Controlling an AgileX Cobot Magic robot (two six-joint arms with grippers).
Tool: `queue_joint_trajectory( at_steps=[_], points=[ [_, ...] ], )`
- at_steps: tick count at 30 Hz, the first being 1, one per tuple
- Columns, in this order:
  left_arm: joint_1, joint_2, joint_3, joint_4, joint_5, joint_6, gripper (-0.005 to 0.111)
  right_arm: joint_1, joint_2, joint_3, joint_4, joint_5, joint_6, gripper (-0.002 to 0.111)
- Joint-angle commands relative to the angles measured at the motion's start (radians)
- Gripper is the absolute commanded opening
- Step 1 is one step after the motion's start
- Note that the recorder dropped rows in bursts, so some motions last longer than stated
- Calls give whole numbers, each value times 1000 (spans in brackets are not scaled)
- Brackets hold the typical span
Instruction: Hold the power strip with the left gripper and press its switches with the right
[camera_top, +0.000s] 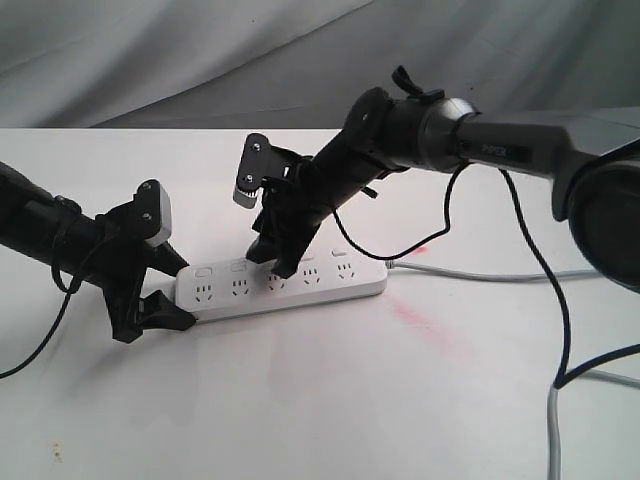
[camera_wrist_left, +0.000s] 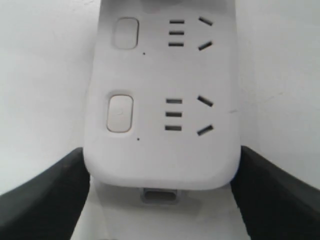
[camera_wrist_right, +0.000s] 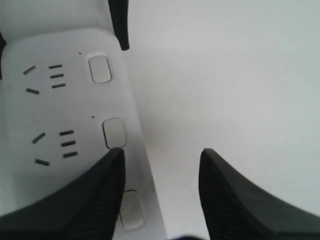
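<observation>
Obs: the power strip (camera_top: 300, 285) lies flat on the desk (camera_top: 330, 400), with its grey cord (camera_top: 480, 274) leaving one end.

- The left gripper (camera_top: 175, 290) is clamped across the strip's rounded end opposite the cord. One finger (camera_wrist_left: 45, 200) rests against each long side, the jaws parted to the strip's width.
- The right gripper (camera_top: 275, 262) is released, jaws part open and holding nothing, with its tips down near the strip's middle.
- One finger (camera_wrist_right: 95, 195) sits over the row of switches (camera_wrist_right: 99, 68), its tip at the edge of one button; I cannot tell whether it presses.
- The other finger (camera_wrist_right: 235, 200) hangs over bare desk just beside the strip.
</observation>
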Motion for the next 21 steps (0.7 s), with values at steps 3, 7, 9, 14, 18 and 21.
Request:
queue_joint_trajectory(
  at_steps=[3, 7, 9, 14, 18, 21],
  points=[
    [-5, -2, -5, -6, 6, -1, 54, -22, -27, 6, -22, 18, 4, 43],
    [-5, -2, -5, -6, 6, -1, 54, -22, -27, 6, -32, 13, 4, 43],
    [-5, -2, -5, -6, 6, -1, 54, -22, -22, 6, -34, 11, 4, 43],
    [-5, -2, -5, -6, 6, -1, 54, -24, 1, 6, -32, 13, 4, 43],
    [-5, -2, -5, -6, 6, -4, 54, -24, 16, 6, -34, 13, 4, 43],
    [-5, -2, -5, -6, 6, -4, 54, -24, 16, 6, -38, 13, 4, 43]
  ],
)
